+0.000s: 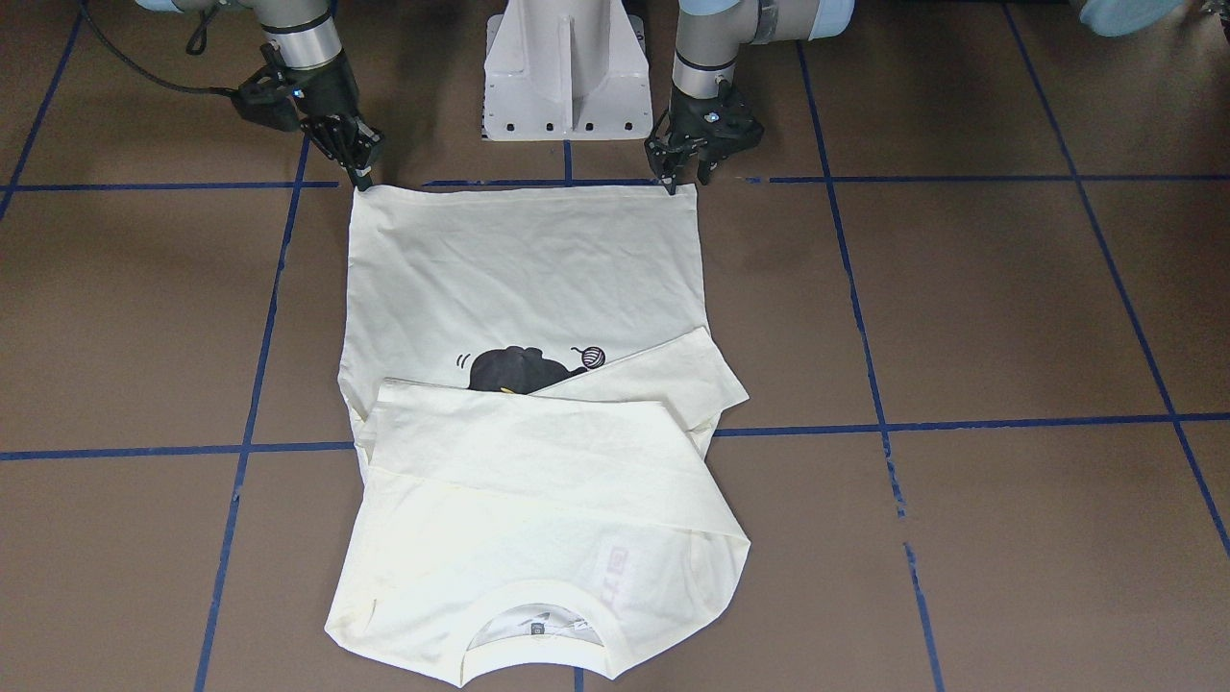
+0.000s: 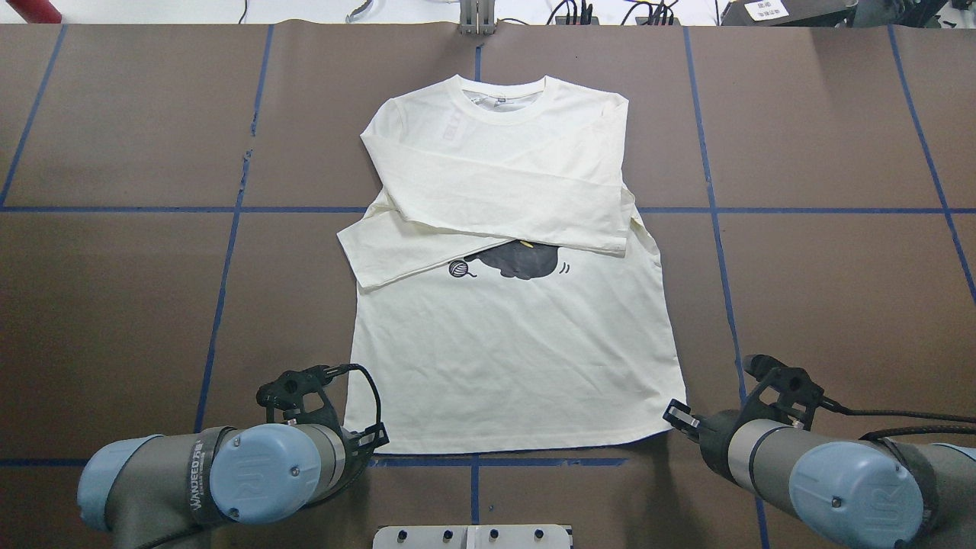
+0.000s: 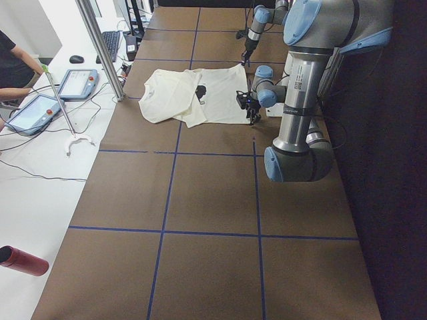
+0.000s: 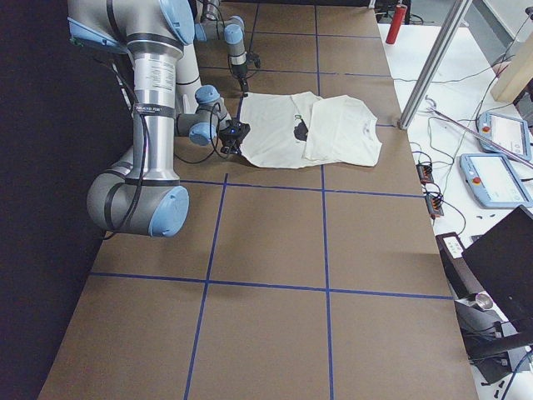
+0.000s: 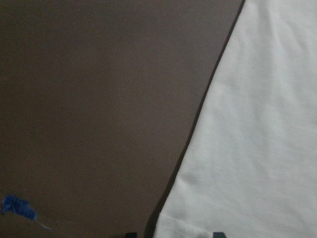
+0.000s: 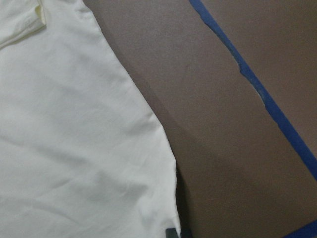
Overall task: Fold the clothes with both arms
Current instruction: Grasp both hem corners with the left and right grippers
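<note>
Front-facing view: the T-shirt (image 1: pixel 519 269) lies flat on the brown table (image 1: pixel 1009 308), hem toward 12 o'clock and collar toward 6 o'clock. Both sleeves are folded across the chest and cover all but the top of the cat print (image 1: pixel 519 370) and the yarn ball (image 1: pixel 589 358). The right gripper (image 1: pixel 365 176) has its fingers drawn together on the hem corner at 11 o'clock. The left gripper (image 1: pixel 684 176) stands with its fingers apart over the corner at 1 o'clock. The white pedestal (image 1: pixel 562 77) sits between the two arms.

Overhead view: the shirt is turned round here, with the collar (image 2: pixel 503 95) at 12 o'clock. The left arm (image 2: pixel 252 473) and right arm (image 2: pixel 823 465) reach to both hem corners at 7 and 5 o'clock.

Left-end view: only here a person's arm (image 3: pixel 13 67) shows at 10 o'clock beside two tablets (image 3: pixel 33 113). A red bottle (image 3: pixel 23 261) lies at 8 o'clock.

Right-end view: the shirt lies at 12 o'clock, the grippers too small to judge.

Left wrist view: two dark fingertips (image 5: pixel 218 234) sit wide apart at 6 o'clock, the hem corner between them.

Right wrist view: fingertips (image 6: pixel 171 232) sit close together on the hem corner at 6 o'clock. Blue tape (image 6: pixel 257 89) runs toward 4 o'clock.
</note>
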Robot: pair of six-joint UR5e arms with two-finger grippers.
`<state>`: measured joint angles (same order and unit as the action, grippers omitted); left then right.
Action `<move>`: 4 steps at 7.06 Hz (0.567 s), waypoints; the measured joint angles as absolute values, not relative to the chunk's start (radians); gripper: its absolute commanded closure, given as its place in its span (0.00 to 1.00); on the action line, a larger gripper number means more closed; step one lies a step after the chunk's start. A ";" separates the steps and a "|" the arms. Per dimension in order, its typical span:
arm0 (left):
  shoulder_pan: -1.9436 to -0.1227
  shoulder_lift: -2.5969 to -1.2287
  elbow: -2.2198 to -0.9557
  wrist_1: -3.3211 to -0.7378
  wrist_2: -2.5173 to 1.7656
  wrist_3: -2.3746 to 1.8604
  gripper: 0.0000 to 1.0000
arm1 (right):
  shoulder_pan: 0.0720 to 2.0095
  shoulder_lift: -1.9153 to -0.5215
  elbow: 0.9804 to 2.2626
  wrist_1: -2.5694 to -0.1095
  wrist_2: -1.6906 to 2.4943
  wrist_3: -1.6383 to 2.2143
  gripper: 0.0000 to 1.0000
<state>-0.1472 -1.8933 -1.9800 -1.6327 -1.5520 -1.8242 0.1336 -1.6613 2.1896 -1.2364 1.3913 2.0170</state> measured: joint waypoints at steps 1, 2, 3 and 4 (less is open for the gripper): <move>-0.147 -1.893 -1.979 -1.632 -1.552 -1.822 1.00 | 0.133 -1.661 2.189 -1.236 1.391 2.017 1.00; -0.147 -1.894 -1.980 -1.632 -1.552 -1.821 1.00 | 0.132 -1.661 2.189 -1.236 1.391 2.017 1.00; -0.148 -1.894 -1.982 -1.632 -1.552 -1.821 1.00 | 0.132 -1.660 2.189 -1.236 1.391 2.017 1.00; -0.150 -1.894 -1.991 -1.632 -1.553 -1.820 1.00 | 0.132 -1.660 2.189 -1.236 1.391 2.017 1.00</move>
